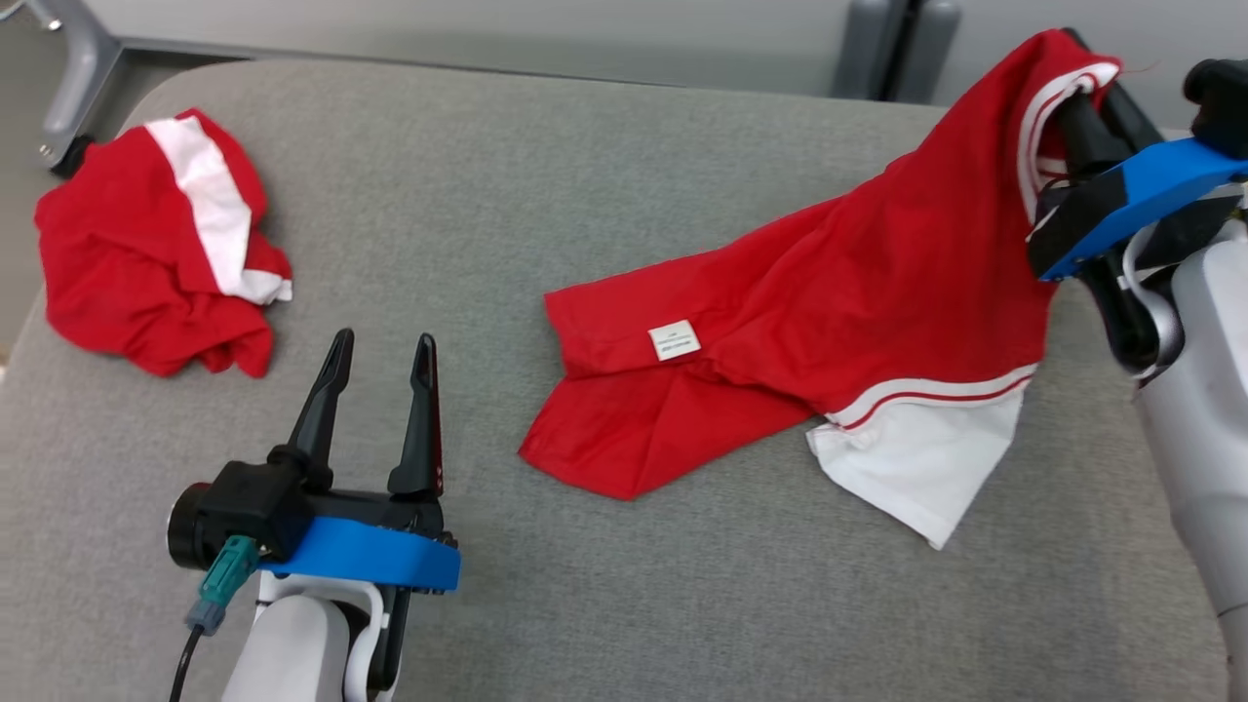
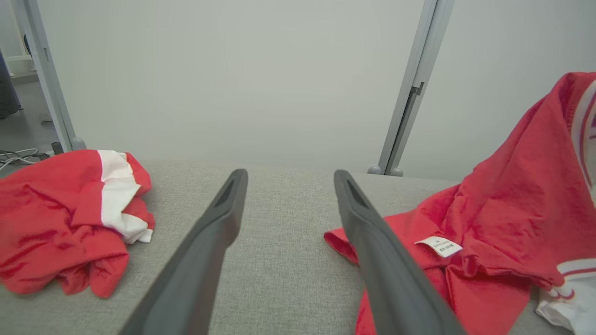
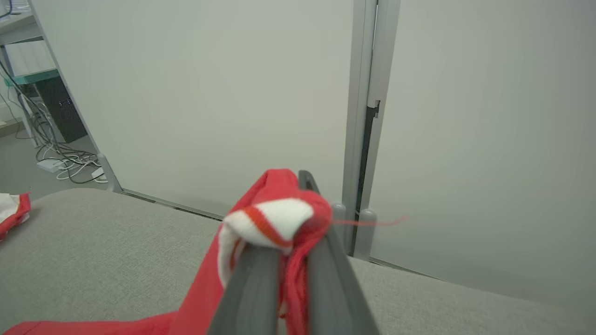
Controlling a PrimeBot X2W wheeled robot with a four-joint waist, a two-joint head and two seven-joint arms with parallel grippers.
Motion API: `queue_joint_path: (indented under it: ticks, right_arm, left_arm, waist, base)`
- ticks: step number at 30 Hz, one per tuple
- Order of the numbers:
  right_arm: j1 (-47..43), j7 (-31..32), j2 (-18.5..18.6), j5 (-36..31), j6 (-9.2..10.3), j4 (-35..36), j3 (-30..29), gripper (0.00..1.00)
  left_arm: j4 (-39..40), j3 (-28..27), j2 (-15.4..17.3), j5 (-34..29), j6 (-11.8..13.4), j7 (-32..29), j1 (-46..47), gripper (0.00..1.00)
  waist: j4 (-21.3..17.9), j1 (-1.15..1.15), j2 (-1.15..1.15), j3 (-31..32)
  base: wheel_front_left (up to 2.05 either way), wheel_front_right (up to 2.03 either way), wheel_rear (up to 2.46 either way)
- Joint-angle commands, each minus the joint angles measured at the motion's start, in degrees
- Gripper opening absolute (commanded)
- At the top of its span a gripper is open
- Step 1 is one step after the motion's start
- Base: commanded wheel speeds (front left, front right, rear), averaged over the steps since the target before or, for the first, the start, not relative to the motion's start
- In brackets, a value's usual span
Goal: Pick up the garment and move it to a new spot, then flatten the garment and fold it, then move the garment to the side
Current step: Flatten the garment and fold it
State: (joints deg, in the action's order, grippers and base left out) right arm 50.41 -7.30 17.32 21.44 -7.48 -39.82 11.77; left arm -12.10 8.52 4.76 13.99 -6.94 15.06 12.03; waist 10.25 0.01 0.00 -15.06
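A red garment [image 1: 877,283] with white trim and a small white label trails across the grey table [image 1: 585,175], one end lifted at the far right. My right gripper [image 1: 1087,83] is shut on its white-and-red striped edge [image 3: 272,218], holding that corner above the table. The rest of the cloth [image 2: 503,200] drapes down to the surface, its red hem lying just left of centre. My left gripper [image 1: 382,353] stands open at the lower left, nothing between its fingers [image 2: 223,209], a short way left of the hem.
A second red and white garment [image 1: 161,253] lies crumpled at the table's far left [image 2: 60,218]. A pale wall and a metal post [image 2: 409,88] stand behind the table. Cables lie on the floor [image 3: 60,163] beyond the left edge.
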Motion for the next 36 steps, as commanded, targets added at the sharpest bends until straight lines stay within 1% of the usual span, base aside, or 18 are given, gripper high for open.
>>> queue_joint_path:
  ticks: [1, 3, 5, 6, 7, 10, 12, 17, 20, 23, 25, 26, 28, 30, 33, 36]
  right_arm:
    - [1.77, -1.46, 0.95, -0.94, -0.03, -1.55, -0.41, 0.0]
    - [3.16, -3.24, 1.56, -1.98, -0.02, -4.32, -1.47, 0.0]
    - [4.53, -4.23, 1.29, -2.79, -0.02, -7.08, -2.58, 0.0]
    - [4.98, -3.69, 0.87, -2.82, -0.03, -8.97, -3.06, 0.96]
    - [5.26, -2.72, 0.51, -2.69, -0.02, -10.89, -3.52, 1.0]
    - [5.63, 0.74, 0.22, -3.37, -0.02, -15.67, -3.46, 1.0]
    - [4.46, 3.27, -0.68, -3.29, -0.03, -17.71, -2.23, 1.0]
    - [-0.47, 4.62, -1.5, -0.93, -0.02, -16.54, 0.64, 1.0]
    - [-5.2, 5.34, -1.92, 0.64, -0.02, -13.39, 2.36, 1.0]
    - [-11.02, 6.51, -1.79, 2.02, -0.02, -8.94, 2.74, 1.0]
    - [-15.47, 7.18, -2.29, 3.03, -0.02, -5.16, 2.03, 1.0]
    - [-15.47, 7.18, -2.29, 3.03, -0.02, -5.16, 2.03, 1.0]
    - [-20.03, 7.83, -2.76, 3.1, -0.02, -1.0, 0.88, 1.0]
    - [-24.7, 9.06, -3.72, 2.2, -0.02, 3.14, -0.65, 1.0]
    - [-30.71, 11.98, -6.62, 0.65, -0.03, 9.18, -2.92, 1.0]
    - [-34.6, 15.28, -9.53, -1.73, -0.03, 13.13, -6.01, 1.0]
  left_arm:
    - [0.3, 0.51, -0.18, -0.24, -0.17, 0.17, 1.28, 1.0]
    - [0.38, 0.96, -0.32, -0.3, -0.22, 0.17, 1.71, 1.0]
    - [0.3, 1.09, -0.31, -0.42, -0.29, 0.17, 1.95, 1.0]
    - [0.19, 1.17, -0.31, -0.4, -0.32, 0.17, 2.03, 1.0]
    - [-0.01, 1.25, -0.33, -0.4, -0.34, 0.17, 2.05, 1.0]
    - [-0.72, 1.27, -0.43, -0.42, -0.4, 0.17, 1.79, 1.0]
    - [-1.21, 1.0, -0.41, -0.32, -0.43, 0.17, 1.24, 1.0]
    - [-1.87, 0.0, -0.2, -0.18, -0.47, 0.17, -0.48, 1.0]
    - [-2.02, -0.83, 0.01, -0.32, -0.3, 0.17, -1.8, 1.0]
    - [-1.79, -1.72, 0.26, -0.39, 0.12, 0.17, -3.12, 1.0]
    - [-1.59, -1.98, 0.4, -0.37, 0.26, 0.17, -3.91, 1.0]
    - [-1.59, -1.98, 0.4, -0.37, 0.26, 0.17, -3.91, 1.0]
    - [-1.29, -2.4, 0.6, -0.33, 0.31, 0.17, -4.59, 1.0]
    - [-1.0, -2.75, 0.72, -0.3, 0.28, 0.17, -4.88, 1.0]
    - [-0.54, -3.11, 0.78, -0.4, 0.41, 0.17, -5.14, 1.0]
    - [-0.39, -3.0, 0.69, -0.5, 0.37, 0.17, -5.01, 1.0]
  waist:
    - [1.99, -0.01, 0.0, -1.71]
    - [2.82, -0.01, 0.0, -2.2]
    - [3.12, -0.01, 0.0, -2.44]
    - [3.19, -0.01, 0.0, -2.44]
    - [3.21, -0.01, 0.0, -2.32]
    - [2.88, -0.01, 0.0, -1.38]
    - [2.32, -0.01, 0.0, -0.24]
    - [0.06, -0.01, 0.0, 3.02]
    - [-1.47, -0.01, 0.0, 5.1]
    - [-2.83, -0.01, 0.0, 6.73]
    - [-3.37, -0.01, 0.0, 7.4]
    - [-3.37, -0.01, 0.0, 7.4]
    - [-3.69, -0.01, 0.0, 7.68]
    - [-3.91, -0.01, 0.0, 7.72]
    - [-4.2, -0.01, 0.0, 7.32]
    - [-4.29, -0.01, 0.0, 6.81]
  base:
    - [0.0, 0.0, 0.0]
    - [0.0, 0.0, 0.0]
    - [0.0, 0.0, 0.0]
    - [0.0, 0.0, 0.0]
    - [0.0, 0.0, 0.0]
    - [0.0, 0.0, 0.0]
    - [0.0, 0.0, 0.0]
    - [0.0, 0.0, 0.0]
    - [0.0, 0.0, 0.0]
    - [0.0, 0.0, 0.0]
    - [0.0, 0.0, 0.0]
    - [0.0, 0.0, 0.0]
    - [0.0, 0.0, 0.0]
    - [0.0, 0.0, 0.0]
    - [0.0, 0.0, 0.0]
    - [0.0, 0.0, 0.0]
